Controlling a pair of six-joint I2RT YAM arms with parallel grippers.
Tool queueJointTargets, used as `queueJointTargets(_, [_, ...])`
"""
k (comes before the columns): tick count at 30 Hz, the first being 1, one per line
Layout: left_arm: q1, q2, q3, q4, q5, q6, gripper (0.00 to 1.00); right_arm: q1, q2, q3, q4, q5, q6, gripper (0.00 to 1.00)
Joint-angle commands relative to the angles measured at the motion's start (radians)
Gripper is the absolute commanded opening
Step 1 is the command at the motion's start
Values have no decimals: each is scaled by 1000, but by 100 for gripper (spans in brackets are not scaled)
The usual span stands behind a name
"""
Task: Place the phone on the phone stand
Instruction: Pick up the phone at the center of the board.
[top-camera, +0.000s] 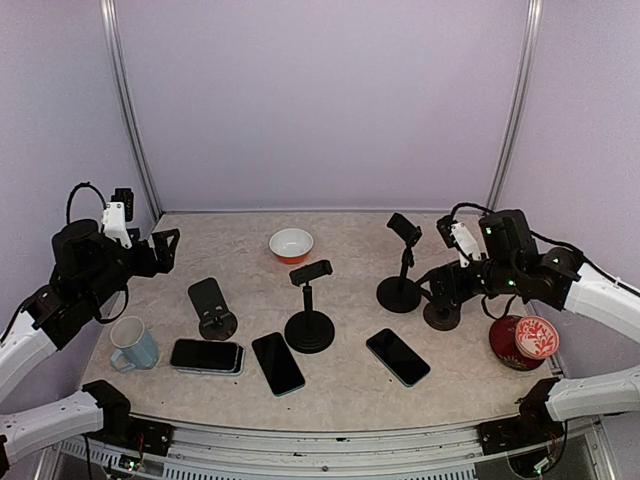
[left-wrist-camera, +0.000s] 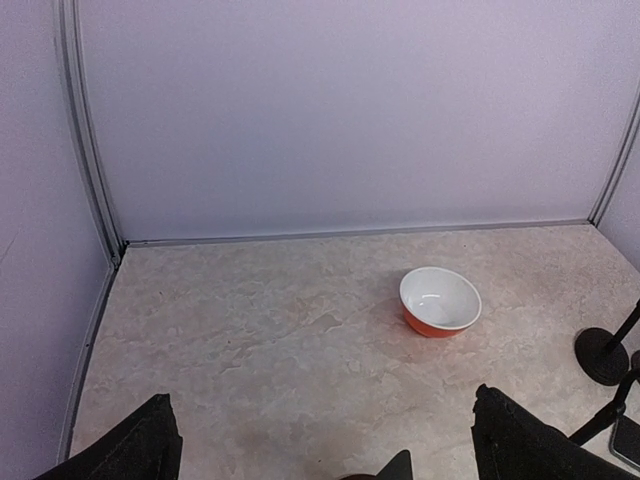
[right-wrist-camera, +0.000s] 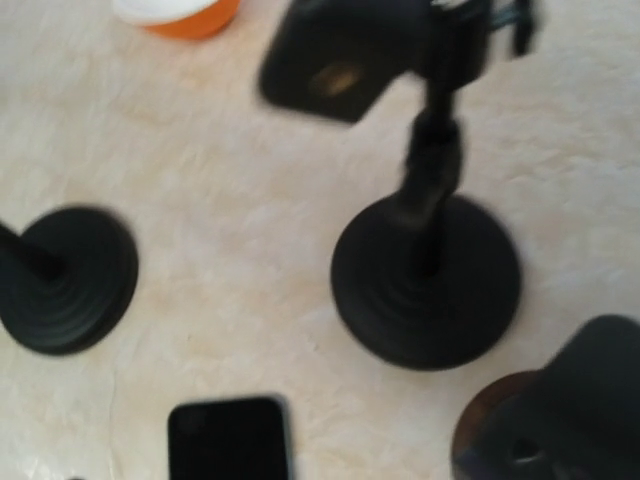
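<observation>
Beige marbled tabletop (top-camera: 345, 392): black slab phone (top-camera: 397, 357) lies right of black round-based pole stand (top-camera: 309, 318); left gripper (top-camera: 166, 250) and right gripper (top-camera: 446, 286) jaws spread.

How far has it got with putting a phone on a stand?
Nothing done yet: three phones lie flat on the table, and the middle stand is bare. The left hand and right hand are open and empty. Lifting and placing a phone remain.

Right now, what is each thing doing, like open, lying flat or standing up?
Left gripper: open, empty.
Right gripper: open, empty.
Left phone: lying flat.
Middle phone: lying flat.
Right phone: lying flat.
Small stand: upright, no phone.
Middle stand: upright, no phone.
Back stand: upright, no phone.
Orange bowl: upright, empty.
Mug: upright.
</observation>
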Motion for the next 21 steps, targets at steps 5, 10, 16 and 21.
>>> queueJointTargets(5, [0,-1,-5,10,-19,0,99,118,72,0,-41,68,-14,100])
queueJointTargets(10, [-1,-4,-6,10,-24,1,99,164,125,1,-58,83,-4,100])
queueJointTargets(16, [0,-3,-6,10,-30,3,99,210,196,-4,-51,102,15,100])
queueJointTargets(21, [1,-3,-8,10,-36,1,99,251,270,5,-48,111,27,100])
